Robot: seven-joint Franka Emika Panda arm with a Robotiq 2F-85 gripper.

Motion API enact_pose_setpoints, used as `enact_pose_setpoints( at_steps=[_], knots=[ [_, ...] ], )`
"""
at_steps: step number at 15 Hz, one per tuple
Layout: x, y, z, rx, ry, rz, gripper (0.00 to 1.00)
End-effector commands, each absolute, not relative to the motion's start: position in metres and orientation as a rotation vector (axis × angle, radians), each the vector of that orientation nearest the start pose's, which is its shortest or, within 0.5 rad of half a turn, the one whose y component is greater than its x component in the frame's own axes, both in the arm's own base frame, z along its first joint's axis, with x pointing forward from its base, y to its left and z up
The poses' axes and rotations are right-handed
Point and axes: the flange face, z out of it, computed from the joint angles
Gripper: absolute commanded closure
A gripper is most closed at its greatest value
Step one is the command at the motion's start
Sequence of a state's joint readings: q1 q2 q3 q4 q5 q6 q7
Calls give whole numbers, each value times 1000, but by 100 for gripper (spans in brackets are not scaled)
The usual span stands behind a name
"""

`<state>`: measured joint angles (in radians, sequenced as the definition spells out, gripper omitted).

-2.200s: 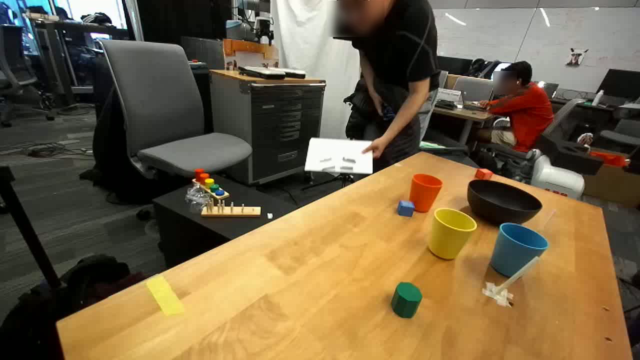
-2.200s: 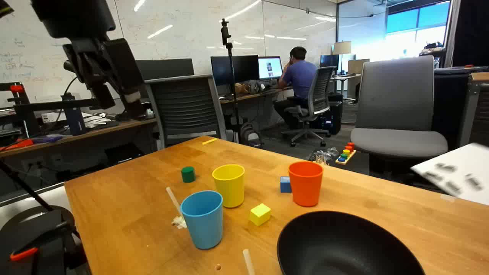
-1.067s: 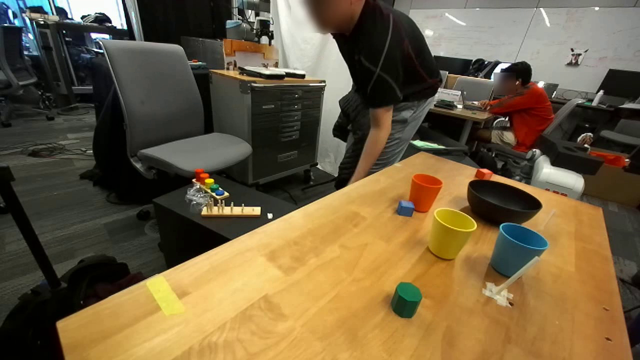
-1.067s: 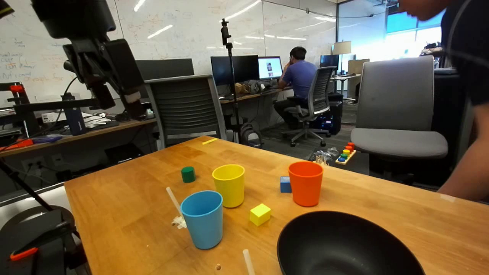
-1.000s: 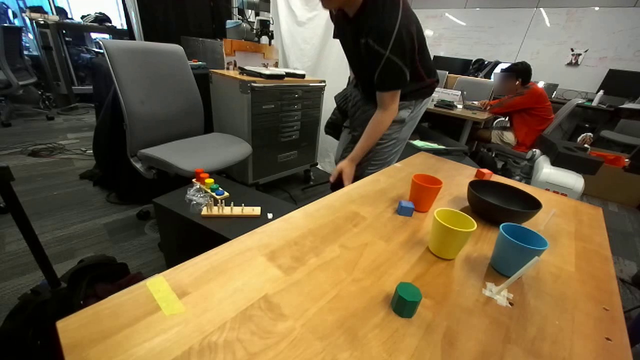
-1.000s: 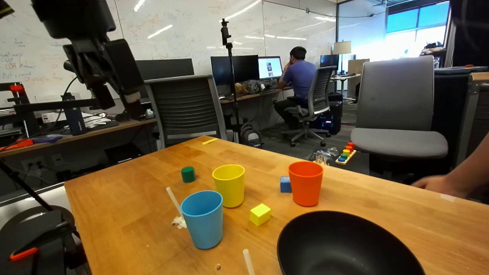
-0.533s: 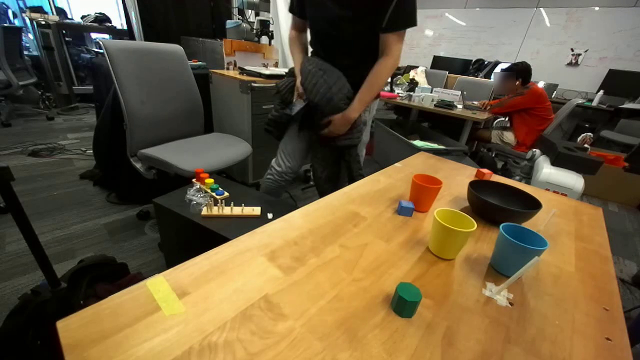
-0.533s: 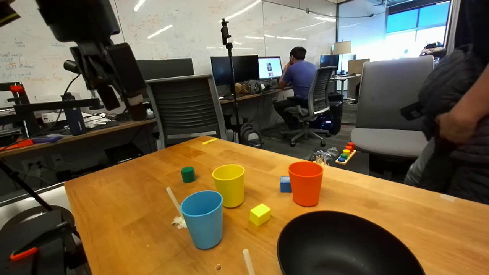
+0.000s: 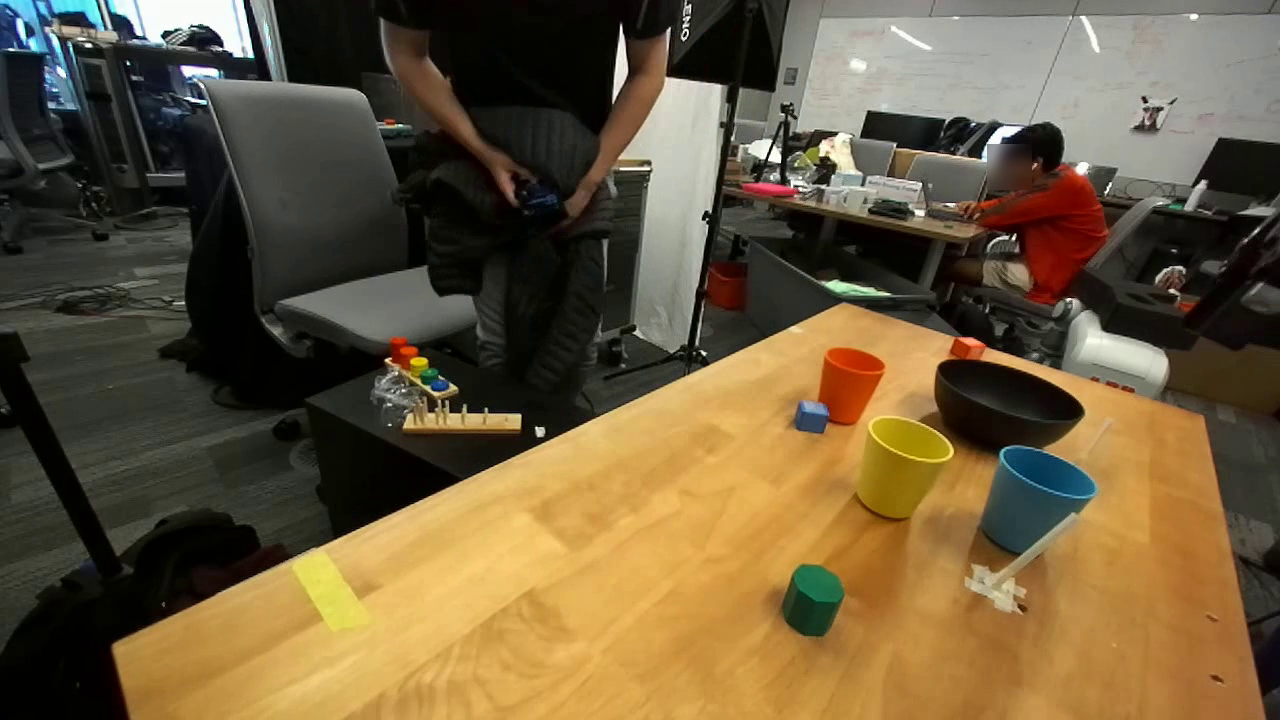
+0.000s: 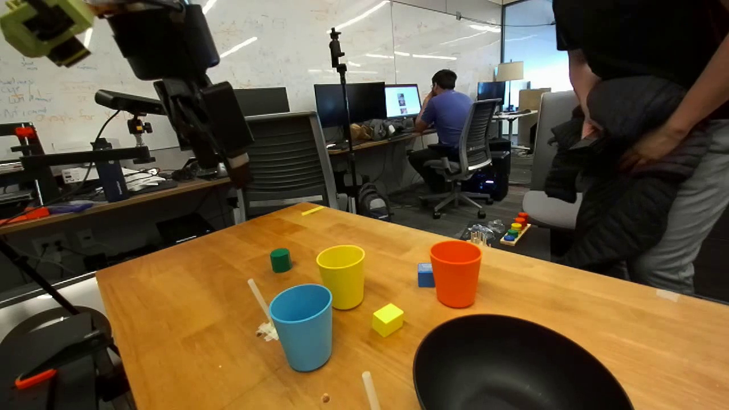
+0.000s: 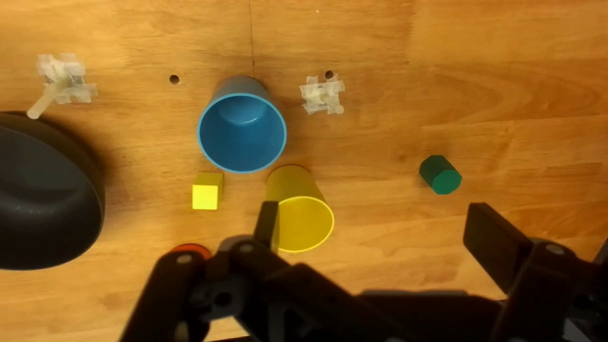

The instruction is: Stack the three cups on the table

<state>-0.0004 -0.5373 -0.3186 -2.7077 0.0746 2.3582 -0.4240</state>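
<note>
Looks like step one: no nesting done yet. Have claw [image 11: 373,216] spread wide, gripping nothing, well above desk [image 10: 188,285]. In an exterior view, see blue cup [image 10: 302,327] near left, yellow cup [image 10: 343,279] just beyond, orange cup [image 10: 457,276] farther right, all upright. Next, probably need to centre over one cup, perhaps yellow, descend, pinch, lift, lower into blue. In wrist view, get yellow block [image 11: 206,191] but only a sliver of orange behind claw. Get orange whole in both exterior views. In an exterior view, no sign of yellow block, but red block [image 9: 967,347] beyond dark bowl [image 9: 1009,403].
</note>
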Motion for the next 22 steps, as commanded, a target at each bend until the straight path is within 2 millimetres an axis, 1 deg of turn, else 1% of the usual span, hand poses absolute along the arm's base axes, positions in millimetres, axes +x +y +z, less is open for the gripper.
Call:
enact_pose_setpoints(
  at_steps=[1,4,7,12,16,22],
  knots=[
    [399,-112,389,-2985,-42,-324,0],
    [418,-112,373,-3009,-2,-272,0],
    [432,-109,357,-3033,29,-205,0],
    [447,-106,337,-3055,70,-117,0],
    [451,-107,325,-3058,99,-65,0],
    [444,-112,301,-3075,126,8,0]
  ],
)
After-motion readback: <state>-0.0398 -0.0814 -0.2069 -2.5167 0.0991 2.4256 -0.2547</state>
